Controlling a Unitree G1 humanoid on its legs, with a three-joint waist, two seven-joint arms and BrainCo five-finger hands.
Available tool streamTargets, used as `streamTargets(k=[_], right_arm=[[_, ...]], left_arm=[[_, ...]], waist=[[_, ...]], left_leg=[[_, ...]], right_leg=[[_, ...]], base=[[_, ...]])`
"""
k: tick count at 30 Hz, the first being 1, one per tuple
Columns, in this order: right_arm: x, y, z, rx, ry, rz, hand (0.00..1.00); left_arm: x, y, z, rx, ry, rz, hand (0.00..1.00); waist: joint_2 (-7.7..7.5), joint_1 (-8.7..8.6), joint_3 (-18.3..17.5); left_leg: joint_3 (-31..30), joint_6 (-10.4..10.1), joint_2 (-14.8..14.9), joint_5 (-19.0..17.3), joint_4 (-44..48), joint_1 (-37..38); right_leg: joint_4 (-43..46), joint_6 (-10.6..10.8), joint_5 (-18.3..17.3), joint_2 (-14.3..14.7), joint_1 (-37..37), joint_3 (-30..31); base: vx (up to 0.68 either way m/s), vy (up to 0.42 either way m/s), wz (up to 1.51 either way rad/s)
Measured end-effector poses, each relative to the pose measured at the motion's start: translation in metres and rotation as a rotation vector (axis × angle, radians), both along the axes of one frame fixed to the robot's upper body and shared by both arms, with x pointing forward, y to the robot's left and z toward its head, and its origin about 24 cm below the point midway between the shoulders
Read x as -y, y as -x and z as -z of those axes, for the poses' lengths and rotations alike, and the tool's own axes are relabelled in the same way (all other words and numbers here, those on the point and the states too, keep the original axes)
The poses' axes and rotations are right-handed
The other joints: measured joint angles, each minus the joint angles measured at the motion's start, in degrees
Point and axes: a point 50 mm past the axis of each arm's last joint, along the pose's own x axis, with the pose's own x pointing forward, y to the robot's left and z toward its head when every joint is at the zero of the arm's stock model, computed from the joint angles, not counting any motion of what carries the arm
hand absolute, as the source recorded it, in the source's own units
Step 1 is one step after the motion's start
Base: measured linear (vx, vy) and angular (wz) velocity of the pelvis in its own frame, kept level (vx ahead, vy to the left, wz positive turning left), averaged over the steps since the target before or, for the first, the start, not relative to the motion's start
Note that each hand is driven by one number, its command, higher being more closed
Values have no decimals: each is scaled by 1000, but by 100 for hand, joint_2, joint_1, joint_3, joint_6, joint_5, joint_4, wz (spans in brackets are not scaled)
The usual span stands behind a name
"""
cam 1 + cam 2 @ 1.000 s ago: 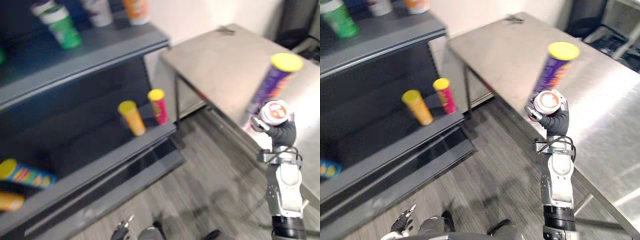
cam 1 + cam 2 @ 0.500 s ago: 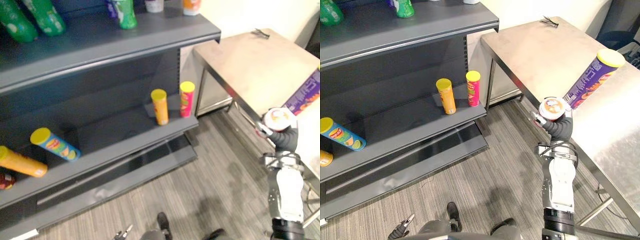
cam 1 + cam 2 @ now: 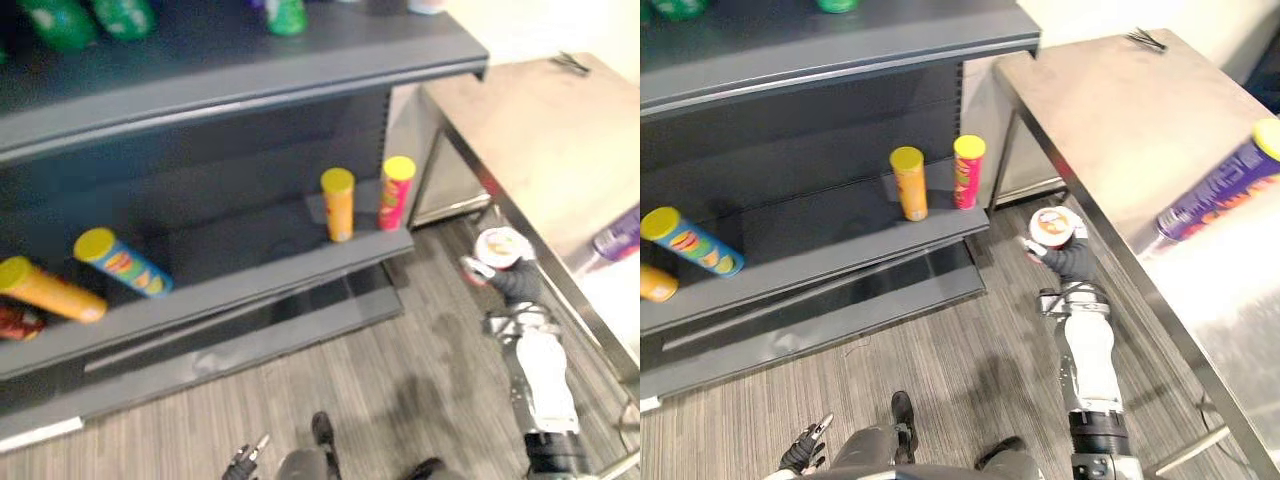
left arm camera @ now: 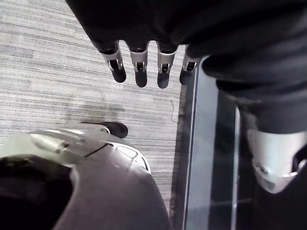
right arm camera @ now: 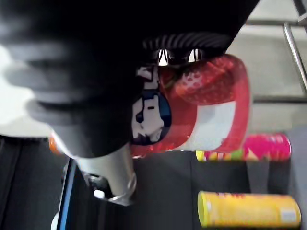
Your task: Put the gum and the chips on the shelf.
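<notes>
Red-and-white gum tub (image 3: 1055,227): gripped by the curled fingers of the right hand (image 3: 1072,262), between shelf (image 3: 840,262) and bench (image 3: 1110,110). Purple chips can (image 3: 1215,195): kept on the bench. Nothing is held by the left hand (image 4: 139,60), fingers straight.

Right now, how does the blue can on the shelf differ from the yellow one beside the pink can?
Both cans stand upright. The blue can is toward the left of the shelf, the yellow can toward its right. Both have yellow lids.
</notes>
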Motion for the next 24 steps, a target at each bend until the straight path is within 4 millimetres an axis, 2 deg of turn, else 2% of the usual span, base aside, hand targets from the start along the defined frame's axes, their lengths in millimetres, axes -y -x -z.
streamTargets(k=[1, 2, 3, 4, 5, 6, 7, 8, 10, 13, 14, 16, 18, 20, 21, 24], right_arm=[[-1, 0, 0, -2, 2, -9, 100], [-3, 0, 2, -12, 6, -20, 100], [-5, 1, 4, -22, 5, -29, 100], [-7, 2, 5, -26, 7, -39, 100], [-11, 2, 6, -27, 9, -56, 100], [-17, 2, 6, -28, 12, -86, 100], [-22, 3, 6, -27, 14, -111, 100], [-21, 4, 5, -23, 14, -110, 100], [-20, 11, 5, -19, 8, -110, 100], [-21, 16, 6, -15, -20, -133, 100], [-22, 17, 6, -14, -46, -141, 100], [-23, 17, 6, -8, -76, -144, 100], [-17, 24, 14, -40, -109, -122, 100], [-15, 27, 18, -53, -126, -113, 100], [-15, 27, 18, -54, -135, -111, 100], [-17, 29, 20, -54, -144, -113, 100]], left_arm=[[1, -2, 0, 5, -1, 14, 0], [2, -4, -1, 15, -12, 42, 0], [1, -6, -2, 14, -19, 61, 0], [3, -7, -2, 15, -18, 73, 0], [0, -10, -3, 18, -30, 81, 0], [-6, -10, -4, 17, -48, 85, 0], [-7, -11, -4, 16, -56, 84, 0], [-6, -13, -5, 18, -58, 85, 0], [-5, -19, -5, 23, -61, 110, 0], [-3, -17, -3, 8, -58, 121, 0], [-3, -14, -2, -4, -53, 110, 0], [-1, -11, -1, -10, -46, 105, 0], [-1, -9, 0, -22, -45, 106, 0], [-2, -8, 1, -27, -45, 97, 0], [-3, -8, 1, -28, -46, 92, 0], [-2, -12, 0, -22, -59, 122, 0]], waist=[[8, -23, 20], [14, -44, 54], [71, -58, 100], [151, -71, 149], [130, -92, 188], [101, -121, 245], [-13, -196, 259], [-64, -216, 261], [-64, -327, 290], [-129, -328, 280], [-109, -328, 275], [-21, -338, 264], [35, -428, 240], [38, -447, 238], [43, -529, 235], [63, -501, 213]], left_leg=[[-117, 57, -46, -36, -5, 6], [-346, 146, -132, -71, 5, 68], [-549, 201, -108, -76, 37, 109], [-685, 203, -61, -78, 51, 104], [-862, 205, -13, -78, 38, 114], [-1021, 203, -54, -77, 39, 130], [-1254, 188, -192, -80, 67, 146], [-1380, 136, -241, -75, 117, 145], [-1836, 34, -369, -164, 346, 111], [-2172, -109, -440, -263, 530, 76], [-2273, -227, -374, -332, 526, 51], [-2209, -301, -95, -341, 392, -4], [-2098, -507, 218, 15, -36, 155], [-2092, -614, 315, 200, -284, 294], [-2069, -649, 329, 289, -350, 325], [-1859, -663, 330, 442, -527, 402]], right_leg=[[234, -16, 4, -117, -26, 205], [971, -531, 74, -336, -369, 1139], [1446, -607, 4, -148, -867, 2514], [1389, -359, -302, 140, -980, 3141], [1231, -192, -589, 508, -1090, 3846], [975, -97, -691, 770, -1173, 4319], [652, -77, -679, 888, -1258, 4599], [579, -49, -663, 941, -1264, 4734], [397, 61, -597, 1093, -1228, 5162], [-69, 364, -386, 1110, -1081, 5043], [-249, 515, -540, 1158, -886, 4936], [-492, 462, -583, 1370, -830, 4743], [-519, 333, -653, 1552, -747, 4412], [-524, 326, -658, 1623, -653, 4255], [-565, 327, -660, 1628, -547, 4121], [-707, 327, -660, 1625, -424, 4013]], base=[[29, 87, 84], [108, 109, 78], [121, 114, 75], [116, 88, 70], [67, 32, 78], [99, 22, 112], [102, -2, 109], [119, -31, 112], [128, -84, 117], [107, -192, 87], [87, -272, 38], [76, -285, 28], [126, -258, 46], [142, -170, 40], [100, -96, 44], [48, -2, 25]])
